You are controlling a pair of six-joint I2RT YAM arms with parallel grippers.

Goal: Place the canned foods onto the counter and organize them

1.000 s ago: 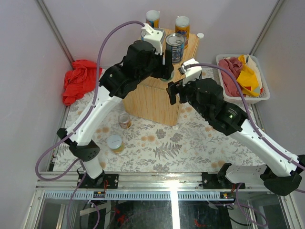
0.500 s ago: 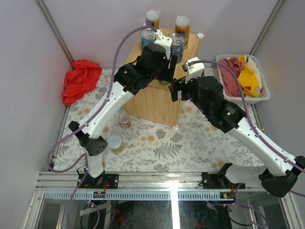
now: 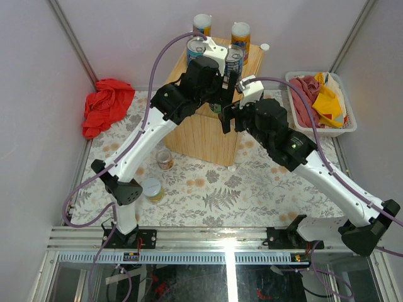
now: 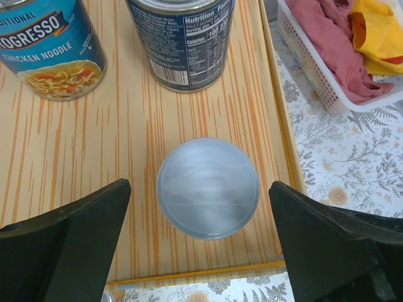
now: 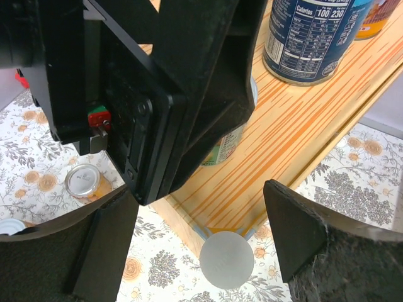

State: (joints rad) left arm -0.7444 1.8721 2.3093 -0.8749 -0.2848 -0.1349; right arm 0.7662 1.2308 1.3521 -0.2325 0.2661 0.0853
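The left gripper [image 4: 199, 187] hangs wide open, its fingers [image 4: 69, 242] on either side of a short can [image 4: 208, 187] and clear of it. That can stands upright on the counter [image 4: 126, 126], near its 5 o'clock corner. At 12 o'clock from it stand the Progresso can [image 4: 47, 44] and a dark-labelled can [image 4: 179, 41]. A second ago this arm lay higher and more toward 9 o'clock, hiding one of those two.

The right gripper [image 5: 201, 192] is also spread open and holds nothing. It sits off the counter's 5 o'clock corner and has edged closer to the other wrist.

Two tall cans [image 3: 202, 24] stay at the counter's 12 o'clock edge. Two loose cans [image 3: 165, 158] lie unmoved on the floral cloth [image 3: 252, 189] at 7 o'clock, and the basket [image 3: 343, 129] sits at 3 o'clock.
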